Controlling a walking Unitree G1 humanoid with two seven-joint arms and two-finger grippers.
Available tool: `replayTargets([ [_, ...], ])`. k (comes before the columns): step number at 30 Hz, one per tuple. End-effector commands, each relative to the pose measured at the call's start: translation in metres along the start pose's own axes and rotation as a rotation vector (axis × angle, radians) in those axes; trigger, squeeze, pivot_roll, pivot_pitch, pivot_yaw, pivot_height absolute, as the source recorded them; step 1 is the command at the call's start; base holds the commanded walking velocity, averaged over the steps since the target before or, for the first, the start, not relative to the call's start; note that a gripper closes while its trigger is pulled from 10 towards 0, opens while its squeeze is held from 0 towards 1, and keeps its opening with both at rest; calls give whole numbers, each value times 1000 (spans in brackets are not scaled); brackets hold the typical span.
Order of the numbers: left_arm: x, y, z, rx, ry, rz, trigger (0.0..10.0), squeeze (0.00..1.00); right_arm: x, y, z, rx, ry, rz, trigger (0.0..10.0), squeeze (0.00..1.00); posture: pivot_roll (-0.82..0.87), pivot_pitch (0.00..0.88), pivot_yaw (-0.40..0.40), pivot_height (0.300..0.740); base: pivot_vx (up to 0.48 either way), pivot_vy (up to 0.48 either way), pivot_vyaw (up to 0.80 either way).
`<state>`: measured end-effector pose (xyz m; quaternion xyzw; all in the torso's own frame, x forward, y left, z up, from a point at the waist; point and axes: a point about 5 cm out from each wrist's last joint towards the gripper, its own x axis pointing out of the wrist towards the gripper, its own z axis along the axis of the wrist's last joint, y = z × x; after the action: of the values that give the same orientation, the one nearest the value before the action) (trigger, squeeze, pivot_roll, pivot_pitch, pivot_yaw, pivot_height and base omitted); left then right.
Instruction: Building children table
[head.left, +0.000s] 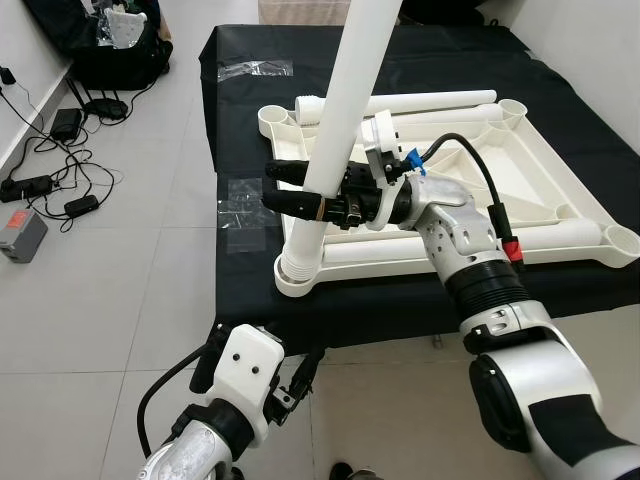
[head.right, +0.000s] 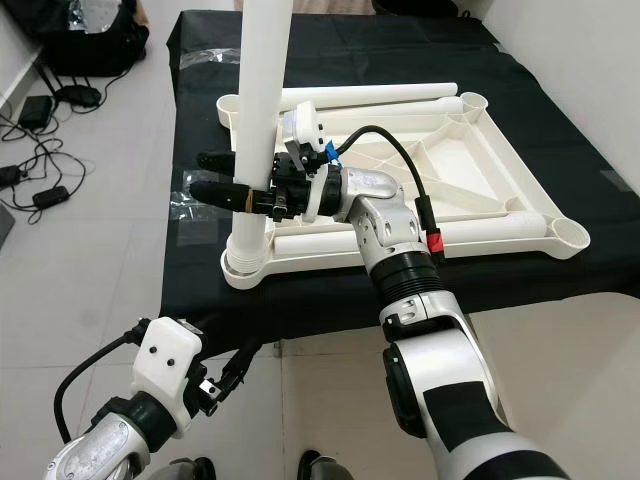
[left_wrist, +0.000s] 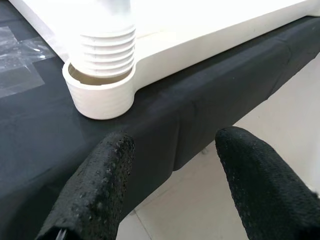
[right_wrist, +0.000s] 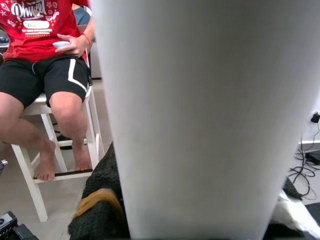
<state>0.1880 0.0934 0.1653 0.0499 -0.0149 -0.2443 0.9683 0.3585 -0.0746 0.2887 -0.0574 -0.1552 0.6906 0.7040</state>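
The white children's table top (head.left: 520, 170) lies upside down on a black-covered table (head.left: 250, 100). A white leg (head.left: 345, 110) stands upright, slightly tilted, in the near left corner socket (head.left: 300, 272). My right gripper (head.left: 272, 187) is shut on this leg a little above the socket, one black finger on each side. In the right wrist view the leg (right_wrist: 200, 115) is close up. My left gripper (left_wrist: 175, 142) hangs open below the table's front edge, near the socket (left_wrist: 100, 95), holding nothing. Three more legs lie on the top, two at the back (head.left: 440, 100) and one along the front (head.left: 450, 245).
Clear tape pieces (head.left: 245, 210) lie on the black cloth. A black bag (head.left: 120, 45), cables and adapters (head.left: 60, 170) litter the tiled floor on the left. A person in a red shirt (right_wrist: 45, 60) sits on a white stool off to the side of the table.
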Motion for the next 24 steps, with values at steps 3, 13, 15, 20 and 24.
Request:
replayTargets([
  [3,-1,-2,-4,-15,24,-9,10000,0,8,4,1,-19,10,49,10000,0,96,252,-107,740,0,0,0],
  [13,0,-3,-4,-19,22,-6,10000,0,14,3,11,-55,6,75,10000,0,90,247,-114,740,0,0,0],
  [15,0,-3,-4,-19,21,-4,10000,0,14,3,10,-56,10,80,10000,0,90,247,-114,740,0,0,0],
  [20,1,-4,-5,-21,22,-5,10000,0,11,5,9,-47,42,112,10000,0,85,246,-117,740,0,0,0],
  [24,1,-4,-5,-22,21,-6,10000,0,10,5,7,-48,56,116,10000,0,85,248,-119,740,0,0,0],
])
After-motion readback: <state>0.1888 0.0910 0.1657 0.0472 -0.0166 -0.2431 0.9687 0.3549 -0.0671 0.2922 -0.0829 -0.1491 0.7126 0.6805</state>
